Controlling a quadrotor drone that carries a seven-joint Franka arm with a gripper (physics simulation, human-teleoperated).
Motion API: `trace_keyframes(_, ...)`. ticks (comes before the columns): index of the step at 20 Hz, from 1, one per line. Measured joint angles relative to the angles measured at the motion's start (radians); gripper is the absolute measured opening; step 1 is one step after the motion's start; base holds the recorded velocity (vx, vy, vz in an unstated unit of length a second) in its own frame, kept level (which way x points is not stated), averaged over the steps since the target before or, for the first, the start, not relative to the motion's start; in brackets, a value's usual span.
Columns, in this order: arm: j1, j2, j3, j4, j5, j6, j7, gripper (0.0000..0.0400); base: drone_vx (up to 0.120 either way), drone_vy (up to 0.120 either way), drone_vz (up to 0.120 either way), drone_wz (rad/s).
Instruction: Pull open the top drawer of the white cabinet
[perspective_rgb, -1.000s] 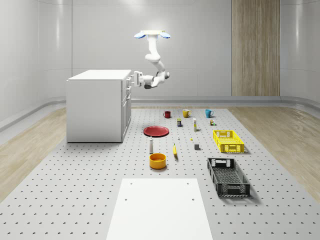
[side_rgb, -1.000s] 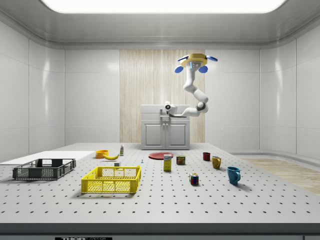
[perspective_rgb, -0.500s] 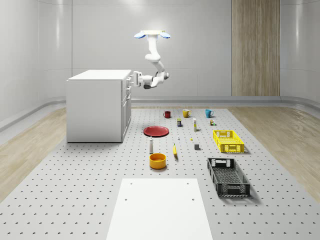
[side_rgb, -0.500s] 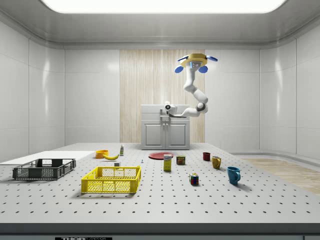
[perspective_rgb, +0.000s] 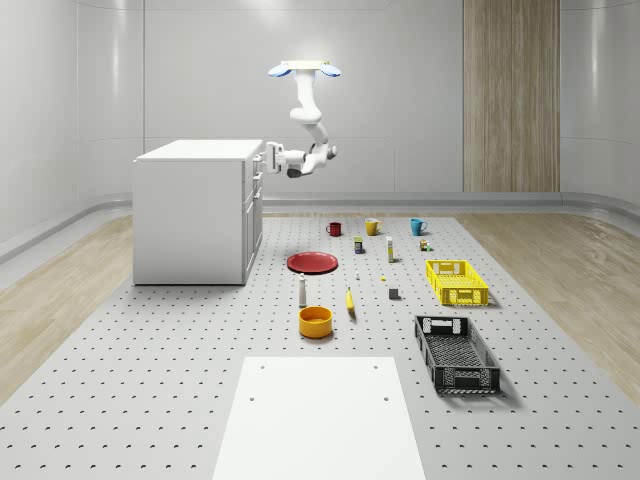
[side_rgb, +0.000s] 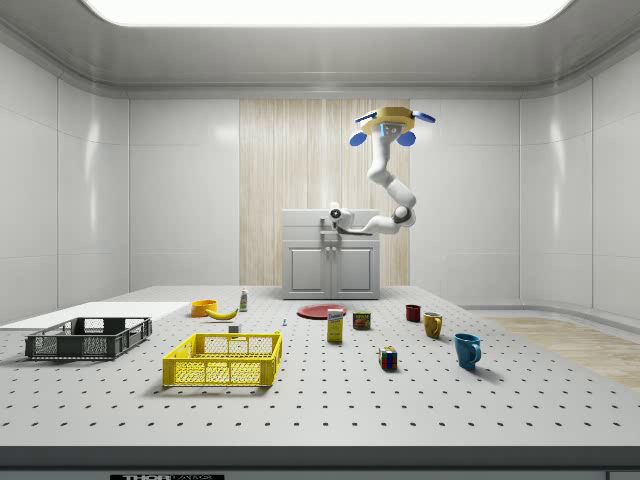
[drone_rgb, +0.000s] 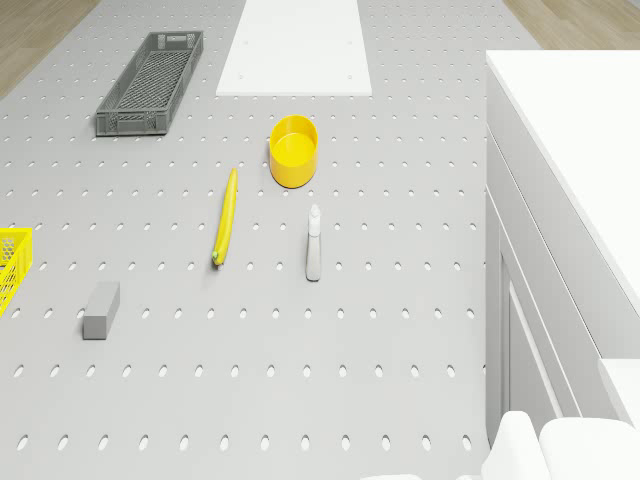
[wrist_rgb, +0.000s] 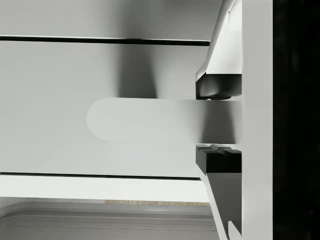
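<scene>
Pincer (wrist_rgb: 218, 122): set around the drawer handle (wrist_rgb: 145, 120), one pad above it and one below, each touching it.
Top drawer (wrist_rgb: 60, 100): seen at the white cabinet's (perspective_rgb: 190, 215) upper front, shut flush.
Drone (perspective_rgb: 304, 69): held in the air beside the cabinet, above the red plate (perspective_rgb: 313, 262).
White cabinet: standing on the perforated tabletop (perspective_rgb: 150, 350).

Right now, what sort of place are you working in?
Likely a simulated robotics test room: a grey perforated floor plate, a white cabinet, and small household items laid out in rows, such as a red plate and a yellow crate.
</scene>
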Motion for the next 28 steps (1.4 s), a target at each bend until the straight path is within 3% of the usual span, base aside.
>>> trace_keyframes(2, -0.006, 0.004, 0.002, -0.003, 0.004, -0.005, -0.028, 0.0137, 0.0, 0.0, 0.0, 0.0)
trace_keyframes(3, -0.003, 0.02, -0.018, -0.019, -0.036, -0.015, -0.107, 0.0292, 0.0, 0.0, 0.0, 0.0)
trace_keyframes(4, 0.006, 0.023, -0.059, -0.024, -0.163, -0.012, -0.095, 0.04, 0.0, 0.0, 0.0, 0.0)
trace_keyframes(5, 0.01, 0.06, -0.117, -0.049, -0.144, -0.043, -0.192, 0.0345, 0.0, 0.0, 0.0, 0.0)
trace_keyframes(6, 0.008, 0.086, -0.129, -0.049, -0.117, -0.06, -0.209, 0.0292, 0.0, 0.0, 0.0, 0.0)
trace_keyframes(9, -0.008, 0.044, -0.101, -0.044, -0.088, -0.06, -0.124, 0.0171, 0.0, 0.0, 0.0, 0.0)
trace_keyframes(10, -0.019, 0.018, -0.068, -0.024, -0.01, -0.063, -0.014, 0.0, 0.0, 0.0, 0.0, 0.0)
trace_keyframes(11, -0.035, -0.019, -0.058, 0.0, -0.123, -0.064, 0.115, 0.0001, 0.0, 0.0, 0.0, 0.0)
trace_keyframes(12, -0.045, -0.055, -0.068, 0.02, -0.199, -0.106, 0.198, 0.0021, 0.0, 0.0, 0.0, 0.0)
trace_keyframes(13, -0.041, -0.066, -0.075, 0.021, -0.209, -0.104, 0.204, 0.004, 0.0, 0.0, 0.0, 0.0)
trace_keyframes(19, -0.043, -0.07, -0.08, -0.011, -0.15, -0.08, 0.118, 0.0091, 0.0, 0.0, 0.0, 0.0)
trace_keyframes(23, -0.048, -0.071, -0.08, -0.019, -0.133, -0.079, 0.095, 0.0213, 0.0, 0.0, 0.0, 0.0)
trace_keyframes(28, -0.041, -0.052, -0.051, -0.017, -0.09, -0.058, 0.071, 0.0279, 0.0, 0.0, 0.0, 0.0)
